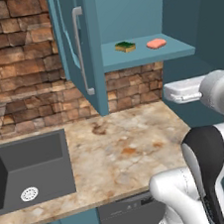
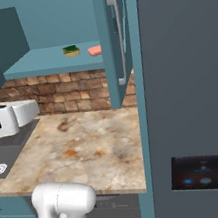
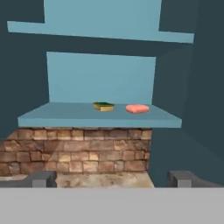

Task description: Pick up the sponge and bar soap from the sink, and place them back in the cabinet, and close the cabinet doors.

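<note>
The sponge (image 1: 125, 46) (image 2: 71, 50) (image 3: 103, 106), yellow with a green top, lies on the teal shelf of the cabinet (image 1: 149, 55) (image 2: 42, 62) (image 3: 65, 116). The pink bar soap (image 1: 156, 43) (image 2: 94, 50) (image 3: 137, 109) lies just to its right, a small gap between them. Both cabinet doors stand open: the left door (image 1: 72, 44) and the right door (image 2: 109, 40). My gripper (image 3: 113, 179) is open and empty, facing the shelf from a distance, above shelf level. The dark grey sink (image 1: 36, 164) holds only its white drain (image 1: 29, 194).
A marble counter (image 1: 124, 152) (image 2: 87, 145) runs under the cabinet, backed by a brick wall (image 1: 18, 71). A tall grey appliance with a control panel (image 2: 194, 91) stands at the right. The open doors jut out over the counter on both sides.
</note>
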You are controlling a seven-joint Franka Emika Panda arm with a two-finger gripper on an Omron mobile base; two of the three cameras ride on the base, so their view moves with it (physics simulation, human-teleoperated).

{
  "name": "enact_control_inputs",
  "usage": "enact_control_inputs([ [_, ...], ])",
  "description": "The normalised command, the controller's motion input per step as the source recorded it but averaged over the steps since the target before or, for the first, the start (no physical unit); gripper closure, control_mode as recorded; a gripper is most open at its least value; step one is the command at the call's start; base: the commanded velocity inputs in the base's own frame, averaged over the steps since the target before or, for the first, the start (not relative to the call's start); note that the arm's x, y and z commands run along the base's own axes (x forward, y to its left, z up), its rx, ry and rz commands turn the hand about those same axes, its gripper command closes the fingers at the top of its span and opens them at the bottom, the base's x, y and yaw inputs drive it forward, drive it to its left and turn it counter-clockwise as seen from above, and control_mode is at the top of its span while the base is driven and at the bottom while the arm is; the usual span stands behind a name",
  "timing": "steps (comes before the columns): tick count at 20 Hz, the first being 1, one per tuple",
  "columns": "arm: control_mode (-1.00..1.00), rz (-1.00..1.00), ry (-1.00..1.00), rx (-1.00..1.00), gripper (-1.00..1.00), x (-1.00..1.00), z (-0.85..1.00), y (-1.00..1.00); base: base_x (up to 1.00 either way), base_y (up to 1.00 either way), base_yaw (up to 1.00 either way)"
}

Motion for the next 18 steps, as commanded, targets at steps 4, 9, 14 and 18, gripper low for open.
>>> enact_control_inputs([
  [4, -1.0, 0.0, -0.16, 0.0, -1.0, -0.52, 0.0, 0.51, 0.0, 0.0, 0.0],
  [9, -1.0, 0.0, -0.18, 0.0, -1.0, -0.17, 0.0, 0.54, 0.0, 0.0, 0.0],
  [14, -1.0, 0.0, -0.18, -0.03, -1.0, 0.0, -0.04, 0.54, 0.0, 0.0, 0.0],
  [18, -1.0, 0.0, -0.13, -0.04, -1.0, 0.0, -0.14, 0.53, 0.0, 0.0, 0.0],
])
